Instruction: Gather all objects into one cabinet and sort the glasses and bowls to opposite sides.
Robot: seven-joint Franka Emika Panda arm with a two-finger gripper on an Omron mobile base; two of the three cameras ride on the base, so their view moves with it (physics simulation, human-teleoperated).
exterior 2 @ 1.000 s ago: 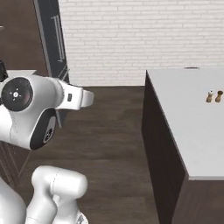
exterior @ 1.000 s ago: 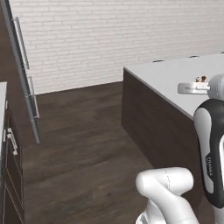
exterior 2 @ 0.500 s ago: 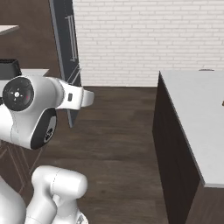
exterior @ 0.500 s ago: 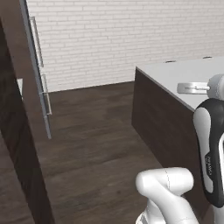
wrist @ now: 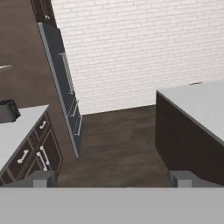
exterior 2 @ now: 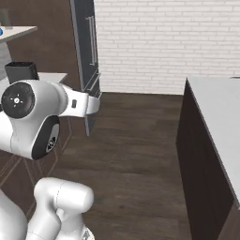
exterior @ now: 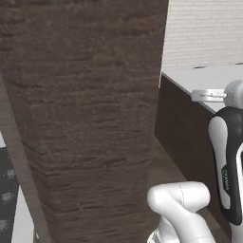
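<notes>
Facing: white brick wall [wrist: 131,48], island surface [wrist: 199,103] on my right.
Fingers [wrist: 43,178]: spread wide, pinching nothing.
Task thing: I spot one blue bowl [exterior 2: 1,32] on the far-left surface [exterior 2: 18,32].

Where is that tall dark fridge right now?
In the hand view the tall dark fridge stands left of centre against the white brick wall, just beyond the drawer cabinets.

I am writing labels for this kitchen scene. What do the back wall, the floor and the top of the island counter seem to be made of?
White back wall: painted brick, matt, by its staggered joint lines. Dark floor: brown wood planks, low sheen, by its long seams and grain. Pale grey island counter top: smooth plain slab, perhaps stone or laminate; the look leaves that open.
</notes>
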